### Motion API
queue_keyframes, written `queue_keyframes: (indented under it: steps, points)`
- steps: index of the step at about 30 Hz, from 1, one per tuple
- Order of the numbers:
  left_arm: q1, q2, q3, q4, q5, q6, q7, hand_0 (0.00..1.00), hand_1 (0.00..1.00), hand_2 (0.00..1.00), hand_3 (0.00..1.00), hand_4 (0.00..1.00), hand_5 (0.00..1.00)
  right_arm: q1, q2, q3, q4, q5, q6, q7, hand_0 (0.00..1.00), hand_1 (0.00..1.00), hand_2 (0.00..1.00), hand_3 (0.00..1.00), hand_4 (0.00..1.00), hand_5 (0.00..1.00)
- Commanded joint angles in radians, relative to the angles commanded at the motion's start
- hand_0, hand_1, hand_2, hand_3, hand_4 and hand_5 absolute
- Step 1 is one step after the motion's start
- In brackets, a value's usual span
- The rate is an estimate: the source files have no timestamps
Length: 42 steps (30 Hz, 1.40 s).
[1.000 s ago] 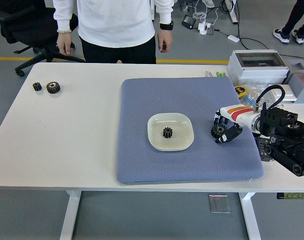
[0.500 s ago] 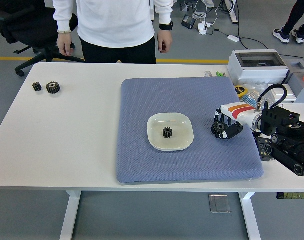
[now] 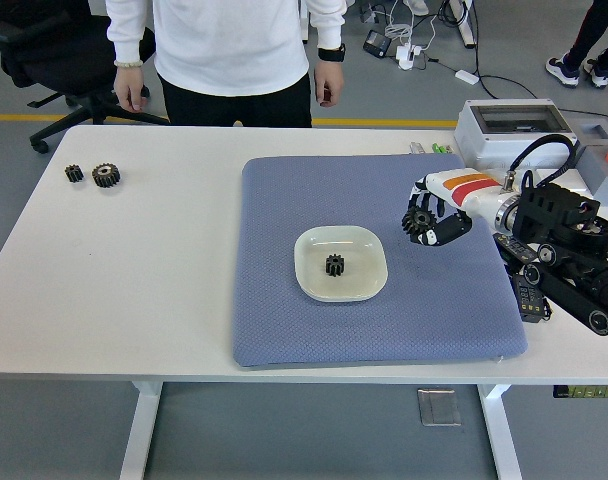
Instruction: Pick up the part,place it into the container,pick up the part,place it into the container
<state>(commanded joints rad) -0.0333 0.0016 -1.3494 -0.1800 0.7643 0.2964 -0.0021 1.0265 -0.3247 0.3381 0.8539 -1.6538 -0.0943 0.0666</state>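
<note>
My right hand [image 3: 427, 220] is shut on a black gear [image 3: 417, 220] and holds it above the blue mat [image 3: 284, 320], just right of and above the white dish [image 3: 310, 282]. A smaller black gear [image 3: 335, 265] lies in the middle of that dish. Two more black gears sit at the table's far left, a small gear [image 3: 74, 173] and a larger gear [image 3: 106, 175]. My left arm does not show.
A person in a white top [image 3: 229, 45] stands at the far side, both hands hanging by their sides. A grey box [image 3: 514, 135] and small items crowd the right edge of the table beside my right arm.
My right hand closed on the gear on the mat, then lifted it up and to the left toward the dish. The person and the other gears have not moved.
</note>
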Motion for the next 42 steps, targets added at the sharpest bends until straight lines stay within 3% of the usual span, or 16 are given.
queue_keyframes:
  steps: [7, 17, 18, 23, 24, 35, 42]
  points:
    - [-0.001, 0.001, 0.002, 0.0, -0.001, -0.003, 0.0, 0.692, 0.68, 0.78, 0.673, 0.78, 0.649, 0.032, 0.04, -0.014, 0.074, 0.003, 0.019, -0.018, 0.208, 0.385, 0.467, 0.485, 0.769, 0.207]
    - [-0.005, 0.004, 0.012, 0.0, -0.011, -0.004, -0.004, 0.692, 0.68, 0.78, 0.672, 0.78, 0.649, 0.046, 0.078, -0.058, 0.052, 0.022, 0.086, -0.053, 0.221, 0.416, 0.512, 0.508, 0.795, 0.21]
    - [-0.005, 0.004, 0.012, 0.0, -0.012, -0.004, -0.004, 0.692, 0.68, 0.778, 0.673, 0.781, 0.649, 0.046, 0.079, -0.058, 0.046, 0.027, 0.096, -0.058, 0.24, 0.444, 0.685, 0.638, 0.972, 0.337]
    - [-0.003, 0.004, 0.015, 0.0, -0.013, -0.004, -0.004, 0.692, 0.68, 0.778, 0.673, 0.781, 0.649, 0.045, 0.072, -0.05, 0.029, 0.035, 0.136, -0.06, 0.24, 0.444, 0.685, 0.638, 0.972, 0.337]
    - [-0.003, 0.004, 0.014, 0.0, -0.013, -0.004, -0.003, 0.692, 0.68, 0.778, 0.674, 0.781, 0.649, 0.045, 0.071, -0.049, 0.028, 0.036, 0.142, -0.061, 0.268, 0.495, 0.803, 0.901, 0.998, 0.427]
    - [-0.002, 0.002, 0.001, 0.0, 0.002, -0.003, 0.0, 0.692, 0.68, 0.778, 0.673, 0.781, 0.65, 0.046, 0.068, -0.045, 0.021, 0.048, 0.139, -0.051, 0.278, 0.498, 0.833, 0.944, 0.998, 0.476]
    - [-0.003, 0.003, -0.001, 0.0, 0.007, -0.004, 0.0, 0.692, 0.68, 0.777, 0.673, 0.782, 0.652, 0.039, 0.041, 0.03, 0.038, 0.044, 0.113, -0.041, 0.312, 0.51, 0.826, 0.934, 0.998, 0.471]
